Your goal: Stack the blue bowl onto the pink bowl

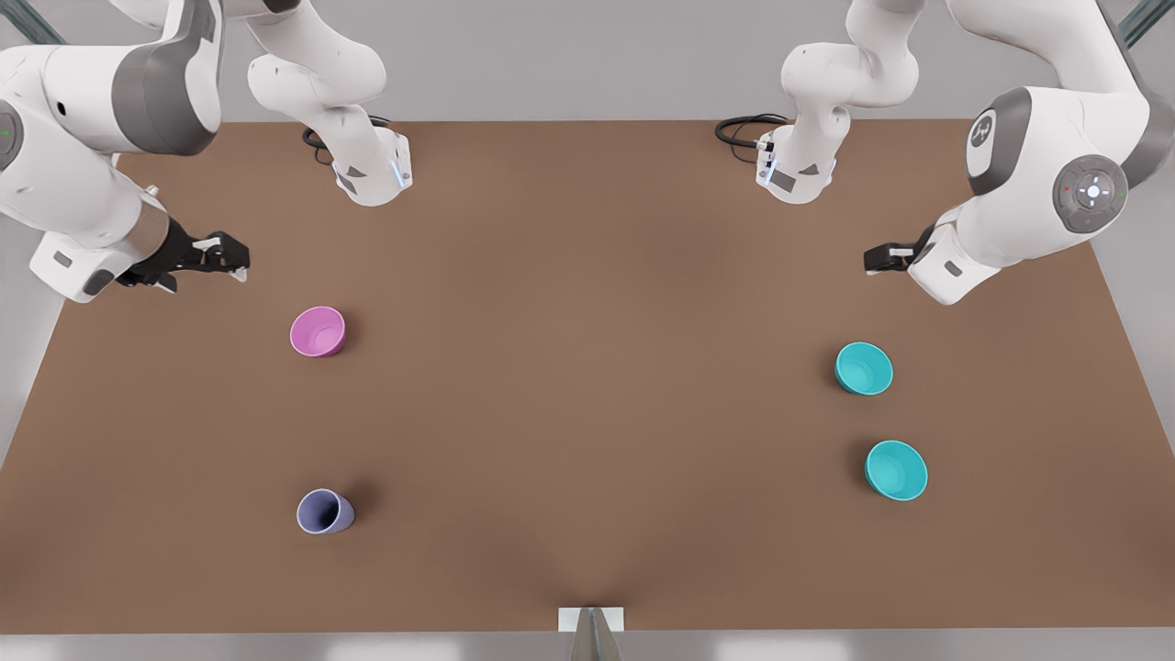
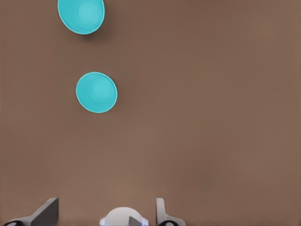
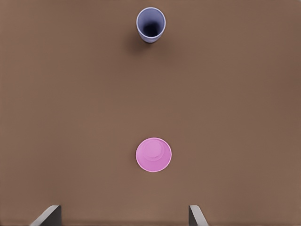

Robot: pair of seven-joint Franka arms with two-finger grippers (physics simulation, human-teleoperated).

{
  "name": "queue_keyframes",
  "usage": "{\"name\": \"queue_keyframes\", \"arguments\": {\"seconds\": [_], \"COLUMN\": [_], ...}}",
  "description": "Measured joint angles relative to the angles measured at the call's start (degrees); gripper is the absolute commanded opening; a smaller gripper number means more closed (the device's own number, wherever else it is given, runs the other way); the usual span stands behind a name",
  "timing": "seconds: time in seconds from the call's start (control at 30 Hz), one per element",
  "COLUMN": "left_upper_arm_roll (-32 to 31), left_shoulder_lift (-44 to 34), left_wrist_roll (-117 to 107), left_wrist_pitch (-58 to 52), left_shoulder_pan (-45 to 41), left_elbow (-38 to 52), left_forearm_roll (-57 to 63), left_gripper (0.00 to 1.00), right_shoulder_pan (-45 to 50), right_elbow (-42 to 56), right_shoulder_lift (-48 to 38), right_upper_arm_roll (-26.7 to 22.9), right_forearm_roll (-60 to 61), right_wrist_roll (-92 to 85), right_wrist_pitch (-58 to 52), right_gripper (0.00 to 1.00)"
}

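The left tool hangs over the brown surface at the front view's right, fingers spread apart w/ nothing between them. Both teal bowls sit upright on that side: the nearer blue bowl lies just ahead of this tool, the second teal bowl a bit further on, the two close but not touching. The right tool is at the front view's left, fingers wide apart, empty. The pink bowl stands upright near it, well apart from the teal pair. Beyond the pink bowl stands a lavender-blue cup, apart from it
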Motion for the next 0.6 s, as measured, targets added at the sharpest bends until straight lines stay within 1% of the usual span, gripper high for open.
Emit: {"name": "queue_keyframes", "arguments": {"seconds": [0.1, 0.17, 0.23, 0.3, 0.4, 0.5, 0.6], "left_upper_arm_roll": [0.0, 0.0, 0.1, 0.1, 0.1, 0.1, 0.1], "left_shoulder_lift": [0.0, 0.0, 0.1, 0.1, 0.1, 0.3, 0.8], "left_wrist_roll": [-0.2, -0.4, -0.5, -0.6, -0.7, -0.9, -0.9], "left_wrist_pitch": [-0.1, -0.2, -0.3, -0.3, -0.4, -0.4, -0.7], "left_shoulder_pan": [0.7, 1.3, 2.0, 2.6, 3.3, 3.6, 3.4], "left_elbow": [0.0, 0.0, 0.0, 0.0, -0.2, -0.4, -0.5], "left_forearm_roll": [0.0, 0.0, 0.0, 0.1, 0.1, 0.1, 0.1], "left_gripper": [1.00, 1.00, 1.00, 1.00, 1.00, 1.00, 1.00], "right_shoulder_pan": [0.1, -1.6, -5.5, -8.2, -10.6, -11.6, -12.2], "right_elbow": [0.0, -2.7, -8.9, -15.6, -28.5, -35.2, -44.0], "right_shoulder_lift": [0.7, 3.3, 5.4, 5.8, 1.5, 0.1, -1.9], "right_upper_arm_roll": [-0.1, -0.2, -0.4, -0.4, -0.6, -0.7, -0.9], "right_forearm_roll": [0.0, 0.1, 0.3, 0.6, 1.4, 2.3, 2.6], "right_wrist_roll": [-0.5, -0.8, -1.0, -1.1, -1.3, -1.3, -1.1], "right_wrist_pitch": [-0.3, -0.8, 0.1, 2.8, 9.4, 16.0, 23.9], "right_gripper": [1.00, 1.00, 1.00, 1.00, 1.00, 1.00, 1.00]}}
